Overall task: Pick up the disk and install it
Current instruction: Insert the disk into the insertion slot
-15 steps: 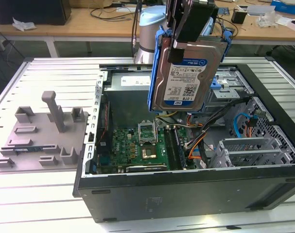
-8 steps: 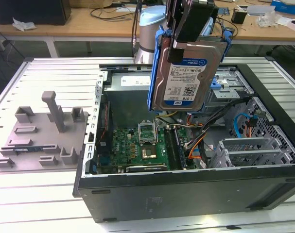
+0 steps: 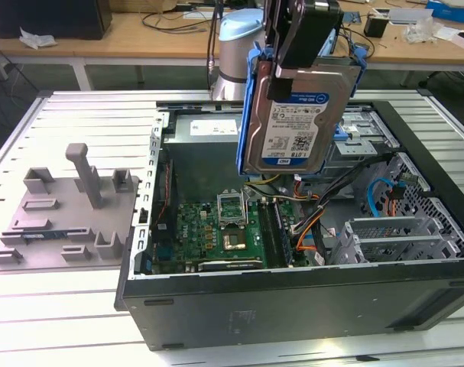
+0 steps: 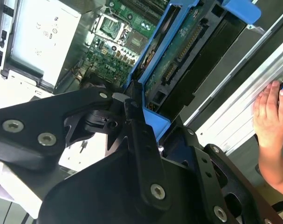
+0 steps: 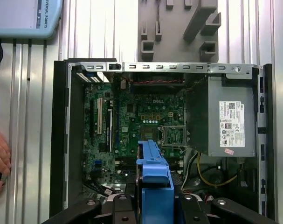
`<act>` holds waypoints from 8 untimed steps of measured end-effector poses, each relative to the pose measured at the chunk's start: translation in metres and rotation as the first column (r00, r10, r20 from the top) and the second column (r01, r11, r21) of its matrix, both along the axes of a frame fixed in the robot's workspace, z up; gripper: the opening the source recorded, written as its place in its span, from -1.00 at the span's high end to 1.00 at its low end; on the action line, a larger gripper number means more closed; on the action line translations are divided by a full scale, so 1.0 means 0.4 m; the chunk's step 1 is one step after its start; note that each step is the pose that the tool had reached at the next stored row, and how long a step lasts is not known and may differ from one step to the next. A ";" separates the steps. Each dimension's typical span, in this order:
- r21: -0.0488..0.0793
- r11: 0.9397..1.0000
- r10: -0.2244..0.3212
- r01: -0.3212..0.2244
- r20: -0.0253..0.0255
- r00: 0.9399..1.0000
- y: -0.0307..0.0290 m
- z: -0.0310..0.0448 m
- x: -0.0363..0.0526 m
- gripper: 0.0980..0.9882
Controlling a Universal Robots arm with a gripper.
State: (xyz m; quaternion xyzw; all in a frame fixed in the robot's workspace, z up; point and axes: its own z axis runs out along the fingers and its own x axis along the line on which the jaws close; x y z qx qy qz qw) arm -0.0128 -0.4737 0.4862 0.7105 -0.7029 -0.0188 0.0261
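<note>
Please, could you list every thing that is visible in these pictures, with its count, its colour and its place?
disk: one, silver with a white-and-blue label, in a blue carrier, held upright above the open case.
computer case: one, black, open, lying on the table.
motherboard: one, green, on the case floor.
power supply: one, grey, inside the case at one end.
holder: one, grey with upright posts, on the table, at the exterior view's left of the case.
table: one, pale slatted metal, under the case and holder.
person's hand: one, at the table's edge, in both wrist views.
robot arm: one, silver-blue, behind the case.
gripper: one, black, shut on the disk.
</note>
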 end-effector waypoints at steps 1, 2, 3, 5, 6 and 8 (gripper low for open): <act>0.002 1.000 0.000 0.000 0.006 1.000 -0.002 -0.001 0.000 0.39; 0.002 1.000 0.000 0.000 0.010 1.000 -0.003 -0.001 0.000 0.39; 0.002 1.000 0.000 -0.001 0.014 1.000 -0.004 -0.002 0.000 0.39; 0.002 1.000 0.001 -0.001 0.023 1.000 -0.007 -0.004 0.000 0.39; 0.003 1.000 0.001 -0.001 0.027 1.000 -0.011 -0.005 0.000 0.39; 0.004 1.000 0.000 -0.001 0.031 1.000 -0.019 -0.008 0.000 0.39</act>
